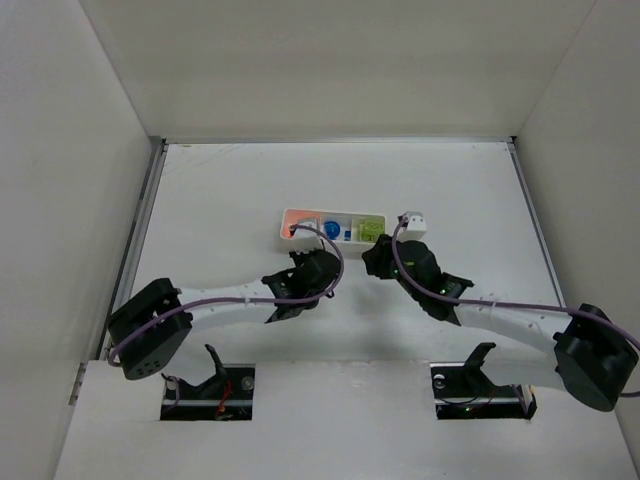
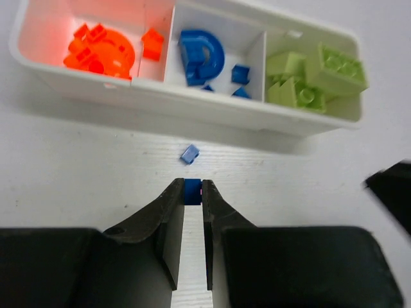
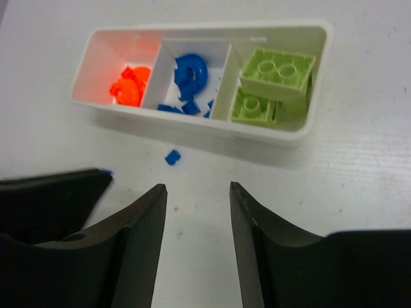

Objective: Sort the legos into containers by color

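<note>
Now, tray, orange legos left, blue legos middle, green legos right

A robotics lab cell: bare white walls box in a white table carrying two robot arms.

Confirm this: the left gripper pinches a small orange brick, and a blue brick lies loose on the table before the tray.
Wrong colour: in the left wrist view the held brick in the left gripper is blue. The loose blue brick before the tray is right.
</note>
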### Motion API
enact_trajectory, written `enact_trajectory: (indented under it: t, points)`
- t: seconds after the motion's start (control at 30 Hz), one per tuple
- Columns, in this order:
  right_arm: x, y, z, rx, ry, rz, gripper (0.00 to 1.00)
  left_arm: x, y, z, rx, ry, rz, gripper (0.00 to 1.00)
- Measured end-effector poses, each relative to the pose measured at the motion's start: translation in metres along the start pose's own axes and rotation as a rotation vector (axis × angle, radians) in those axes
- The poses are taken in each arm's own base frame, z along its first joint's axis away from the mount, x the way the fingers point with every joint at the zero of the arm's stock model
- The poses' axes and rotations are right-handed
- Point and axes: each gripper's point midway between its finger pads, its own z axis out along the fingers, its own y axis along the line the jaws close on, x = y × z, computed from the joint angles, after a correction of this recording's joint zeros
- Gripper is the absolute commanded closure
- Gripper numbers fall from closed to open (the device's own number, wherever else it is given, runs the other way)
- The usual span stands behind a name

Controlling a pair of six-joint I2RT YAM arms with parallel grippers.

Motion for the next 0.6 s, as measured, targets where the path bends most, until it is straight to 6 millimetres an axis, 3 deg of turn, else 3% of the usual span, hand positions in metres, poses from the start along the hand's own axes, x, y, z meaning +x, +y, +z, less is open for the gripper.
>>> enact_trajectory:
  t: [0.1,0.27,0.47,0.6]
  points:
    - [0.018,-0.009,-0.004,0.018,0.031,0.005,0.58,-0.024,-0.007,0.005,0.014,-0.024,-0.042,0.89]
    - [0.036,-0.007,-0.009,0.018,0.060,0.011,0.59,-0.045,-0.022,0.037,0.026,-0.013,-0.063,0.88]
    - [0.061,0.008,-0.012,-0.001,0.106,-0.017,0.55,-0.036,-0.026,0.084,0.017,0.055,-0.058,0.75]
    - [0.080,0.006,-0.010,0.019,0.144,-0.047,0.51,-0.028,-0.018,0.095,0.003,0.089,-0.051,0.63]
